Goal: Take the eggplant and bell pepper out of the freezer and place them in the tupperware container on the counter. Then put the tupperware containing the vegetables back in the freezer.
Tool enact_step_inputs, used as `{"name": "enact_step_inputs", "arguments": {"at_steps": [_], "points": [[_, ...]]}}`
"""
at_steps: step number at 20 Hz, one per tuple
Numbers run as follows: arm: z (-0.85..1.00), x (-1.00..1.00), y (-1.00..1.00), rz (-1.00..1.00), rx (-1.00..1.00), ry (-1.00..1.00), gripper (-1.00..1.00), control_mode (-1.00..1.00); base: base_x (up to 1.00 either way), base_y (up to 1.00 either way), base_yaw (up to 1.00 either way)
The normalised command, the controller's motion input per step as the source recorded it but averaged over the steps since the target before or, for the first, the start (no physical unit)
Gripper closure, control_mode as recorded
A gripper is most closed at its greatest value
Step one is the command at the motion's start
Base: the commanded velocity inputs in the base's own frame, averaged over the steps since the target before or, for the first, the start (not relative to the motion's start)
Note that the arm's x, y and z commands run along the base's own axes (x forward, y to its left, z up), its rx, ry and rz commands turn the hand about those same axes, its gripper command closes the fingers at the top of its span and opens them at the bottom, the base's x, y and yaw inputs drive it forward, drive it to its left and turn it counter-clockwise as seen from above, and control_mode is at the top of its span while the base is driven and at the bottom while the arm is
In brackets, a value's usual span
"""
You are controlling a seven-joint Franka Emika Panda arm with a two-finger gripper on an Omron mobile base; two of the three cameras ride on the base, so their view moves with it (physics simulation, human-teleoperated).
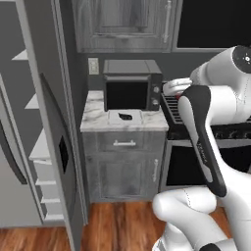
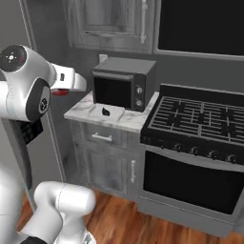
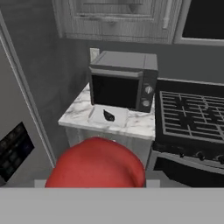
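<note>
1. Over on the left base view, the freezer [image 1: 49,147] door stands open, white shelves showing. On the marble surface [image 1: 95,117] the tupperware container [image 1: 125,116] already holds the dark eggplant [image 1: 125,116], so that half looks done.
2. From the right base view, a sliver of red peeks out beside the arm's wrist; tray and eggplant [image 2: 106,112] sit before the microwave [image 2: 123,85].
3. Down the hand view, the bell pepper [image 3: 96,164] looms big and red, fingers clamped on it, well short of the container [image 3: 108,115]. Dropping it in and returning the tray remain.
</note>
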Motion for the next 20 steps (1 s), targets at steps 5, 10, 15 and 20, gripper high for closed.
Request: {"name": "enact_step_inputs", "arguments": {"at_steps": [5, 10, 15, 20], "points": [[0.00, 0.00, 0.00, 0.00, 0.00, 0.00, 1.00, 1.00, 0.69, 0.07, 0.02], [0.00, 0.00, 0.00, 0.00, 0.00, 0.00, 1.00, 1.00, 0.56, 0.04, 0.00], [0.00, 0.00, 0.00, 0.00, 0.00, 0.00, 1.00, 1.00, 0.63, 0.00, 0.00], [0.00, 0.00, 0.00, 0.00, 0.00, 0.00, 1.00, 1.00, 0.52, 0.00, 0.00]]}}
